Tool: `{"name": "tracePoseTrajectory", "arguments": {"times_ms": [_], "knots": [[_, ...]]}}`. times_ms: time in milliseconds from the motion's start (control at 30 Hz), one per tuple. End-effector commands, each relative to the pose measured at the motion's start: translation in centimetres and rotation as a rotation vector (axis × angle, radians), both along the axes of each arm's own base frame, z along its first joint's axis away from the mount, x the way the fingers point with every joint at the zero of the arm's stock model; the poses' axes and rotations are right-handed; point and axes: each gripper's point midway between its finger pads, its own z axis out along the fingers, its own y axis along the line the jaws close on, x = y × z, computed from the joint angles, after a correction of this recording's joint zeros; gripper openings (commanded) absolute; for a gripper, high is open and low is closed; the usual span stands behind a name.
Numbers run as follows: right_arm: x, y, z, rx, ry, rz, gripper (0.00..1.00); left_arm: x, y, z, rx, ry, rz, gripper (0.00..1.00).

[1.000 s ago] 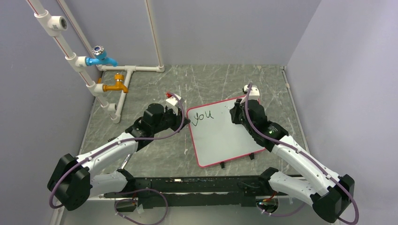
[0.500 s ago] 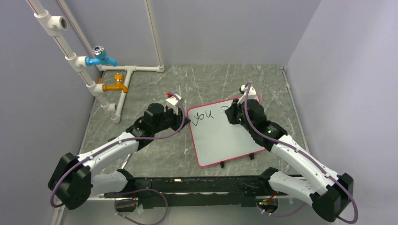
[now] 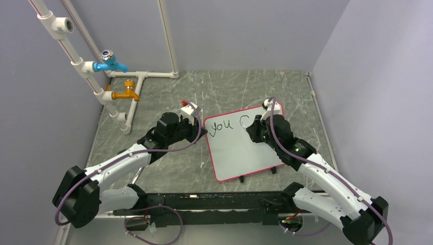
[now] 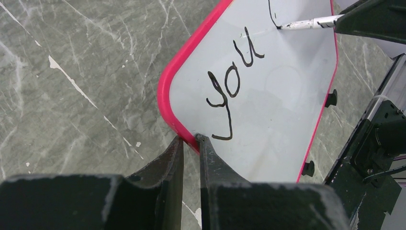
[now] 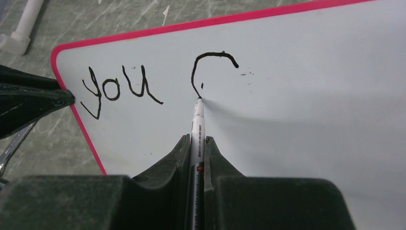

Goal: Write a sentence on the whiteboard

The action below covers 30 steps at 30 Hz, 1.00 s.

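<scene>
The whiteboard [image 3: 240,148] is tilted up off the table, white face with a red-pink rim, "you" written in black at its top left and a curved stroke beside it. My left gripper [image 3: 202,130] is shut on the board's left rim [image 4: 187,139], one finger on each side of the edge. My right gripper [image 3: 251,127] is shut on a white marker [image 5: 197,134], whose black tip touches the board at the lower end of the curved stroke [image 5: 206,67]. The marker also shows in the left wrist view [image 4: 309,22].
White pipes with a blue tap [image 3: 110,61] and an orange tap [image 3: 126,93] stand at the back left. A small red-and-white part sits on the left gripper. Grey walls close in left, back and right. Black feet [image 4: 330,98] stick out from the board's near edge.
My right gripper has drawn the marker leftward and down toward the near side, leaving a new curved stroke to the right of "you". The left gripper and board have not moved.
</scene>
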Motion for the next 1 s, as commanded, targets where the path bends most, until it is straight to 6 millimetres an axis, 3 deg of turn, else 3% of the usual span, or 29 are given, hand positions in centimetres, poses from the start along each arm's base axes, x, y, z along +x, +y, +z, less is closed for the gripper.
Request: {"name": "tracePoseTrajectory", "arguments": {"times_ms": [0,533,833,967], "knots": [[-0.4,-1.3,0.1,-0.015,0.0,-0.045,0.0,0.1,-0.8,2.2,-0.037,-0.09,-0.042,0.0],[1.5,-3.4,2.3,-0.111,-0.064,-0.154,0.0,0.1,-0.8,2.2,-0.041,-0.088,-0.046,0.0],[0.9,-3.8,5.3,-0.071,-0.12,-0.158,0.0,0.2,-0.8,2.2,-0.041,-0.09,-0.041,0.0],[1.2,-4.5,5.2,-0.093,-0.125,-0.189,0.0,0.2,-0.8,2.2,-0.041,-0.09,-0.042,0.0]]}}
